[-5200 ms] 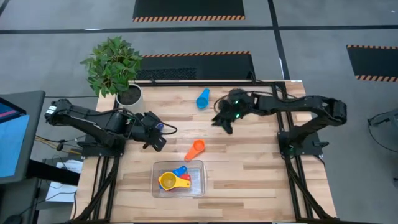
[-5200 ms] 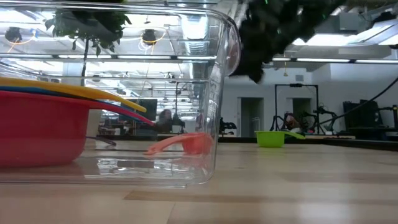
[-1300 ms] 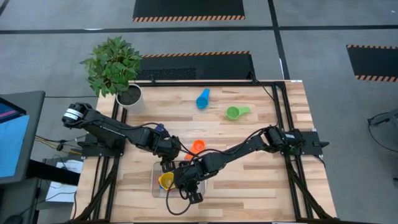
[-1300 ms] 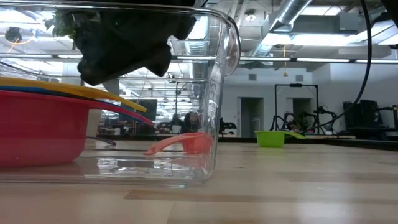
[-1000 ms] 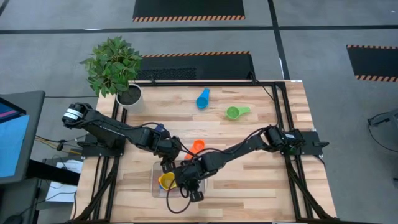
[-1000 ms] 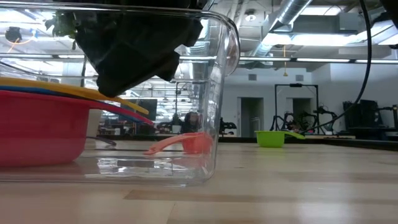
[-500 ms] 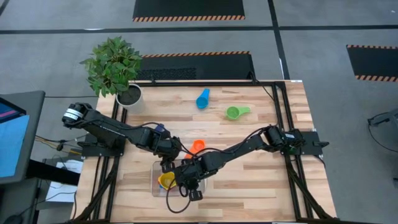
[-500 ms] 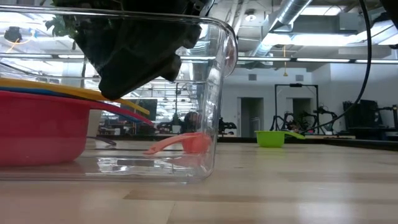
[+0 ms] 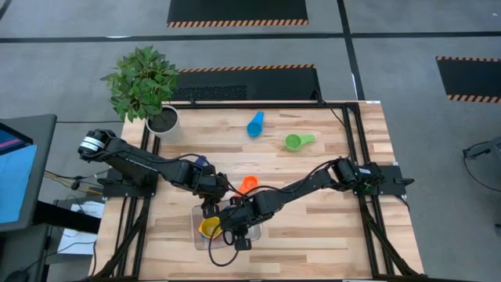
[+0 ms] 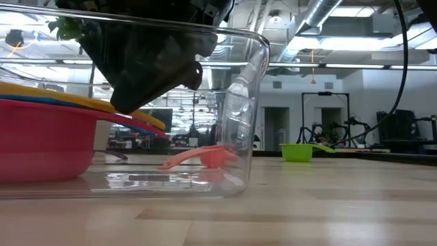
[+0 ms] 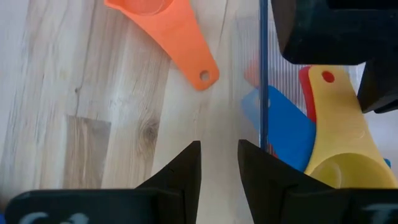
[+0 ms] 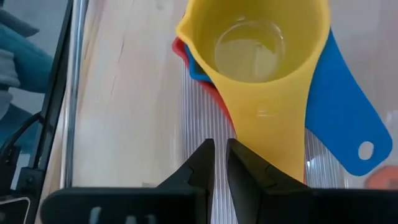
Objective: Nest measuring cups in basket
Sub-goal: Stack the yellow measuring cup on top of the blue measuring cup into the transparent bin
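The clear basket (image 9: 253,225) stands near the table's near edge, and the low view shows its wall (image 10: 247,123). In it the yellow cup (image 12: 261,56) sits nested on a blue cup (image 12: 348,137) and a red cup (image 12: 179,48). The orange cup (image 9: 248,185) lies on the table just beyond the basket. The green cup (image 9: 294,142) and the light blue cup (image 9: 255,124) lie farther off. My right gripper (image 9: 239,242) is nearly shut inside the basket. My left gripper (image 11: 219,155) hovers narrowly open over bare table, between the orange cup's handle (image 11: 194,59) and the basket's wall. My right gripper has both fingers inside the basket, by the yellow cup's handle. It comes from above, slanting toward the table's left. The basket's floor stays on the table.
A white plant pot (image 9: 162,119) with a leafy plant stands at the far left corner. Bare wood lies to the right of the basket. The two arms meet closely over the basket's far left part.
My right gripper has sunk lower at the basket. The basket has shifted on the table: in the low view its right wall has slid toward the table's right, and its rim now slants instead of lying level. The cups inside have kept their nesting.
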Controlling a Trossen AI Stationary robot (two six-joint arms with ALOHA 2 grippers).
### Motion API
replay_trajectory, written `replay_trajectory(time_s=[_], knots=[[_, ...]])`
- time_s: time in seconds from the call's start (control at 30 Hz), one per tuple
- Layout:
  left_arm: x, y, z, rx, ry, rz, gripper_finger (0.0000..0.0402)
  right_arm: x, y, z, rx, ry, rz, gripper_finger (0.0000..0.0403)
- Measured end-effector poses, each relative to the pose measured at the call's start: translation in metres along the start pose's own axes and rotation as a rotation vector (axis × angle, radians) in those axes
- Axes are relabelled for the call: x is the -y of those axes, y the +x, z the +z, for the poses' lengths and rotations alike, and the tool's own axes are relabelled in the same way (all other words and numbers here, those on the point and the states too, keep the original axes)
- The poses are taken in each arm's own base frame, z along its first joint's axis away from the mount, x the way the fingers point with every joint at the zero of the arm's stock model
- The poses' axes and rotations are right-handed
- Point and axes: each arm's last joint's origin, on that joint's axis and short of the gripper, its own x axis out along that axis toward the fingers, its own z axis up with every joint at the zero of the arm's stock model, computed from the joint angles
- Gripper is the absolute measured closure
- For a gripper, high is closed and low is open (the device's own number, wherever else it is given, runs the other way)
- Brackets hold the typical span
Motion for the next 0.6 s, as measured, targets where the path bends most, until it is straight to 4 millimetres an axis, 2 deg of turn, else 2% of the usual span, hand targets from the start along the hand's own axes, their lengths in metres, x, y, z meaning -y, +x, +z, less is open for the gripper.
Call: replay_trajectory(time_s=[0.3, 0.6], knots=[[0.0002, 0.0, 0.0001, 0.0, 0.014, -0.004, 0.0308, 0.0017, -0.0001, 0.0, 0.009, 0.032, -0.049, 0.0338], [-0.0052, 0.0002, 0.0017, 0.001, 0.046, 0.02, 0.0308, 0.0082, -0.001, 0.0013, -0.035, 0.047, 0.101, 0.0338]])
